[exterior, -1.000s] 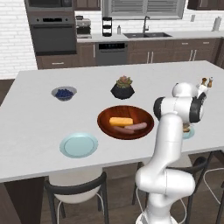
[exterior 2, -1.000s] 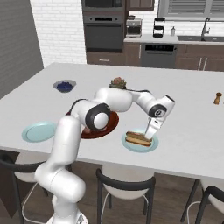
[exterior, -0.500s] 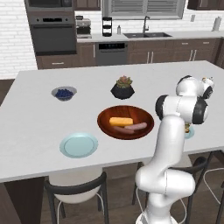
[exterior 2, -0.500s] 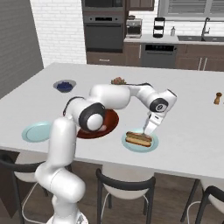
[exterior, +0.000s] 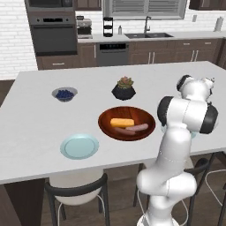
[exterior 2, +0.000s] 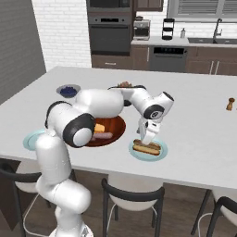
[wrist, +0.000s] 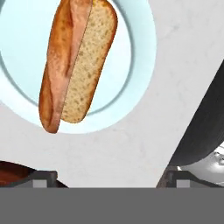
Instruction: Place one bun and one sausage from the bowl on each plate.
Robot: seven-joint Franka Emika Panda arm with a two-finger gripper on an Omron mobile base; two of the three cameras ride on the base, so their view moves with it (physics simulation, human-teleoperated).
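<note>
The wooden bowl (exterior: 126, 123) in mid-counter holds one yellow bun (exterior: 122, 122) and one pinkish sausage (exterior: 132, 129). Left of it lies a bare blue-green plate (exterior: 79, 146). The other plate (exterior 2: 148, 150), right of the bowl (exterior 2: 111, 134), carries a bun (exterior 2: 146, 147) with a sausage lying in it. In the hand view that plate (wrist: 131, 65) shows the bun (wrist: 89, 65) and its sausage (wrist: 73, 48) from above. My gripper (exterior 2: 147, 134) hovers open just above this plate's bowl-side edge, its tips (wrist: 109, 177) wide apart with nothing between them.
A small grey bowl of blueberries (exterior: 65, 93) and a black succulent pot (exterior: 124, 88) stand behind the wooden bowl. A pepper shaker (exterior 2: 230, 103) is at the far right. Stools (exterior 2: 132, 194) line the counter's near edge.
My hand has drifted a little left, from over the right plate towards the bowl. The bun and sausage on that plate have stayed put.
</note>
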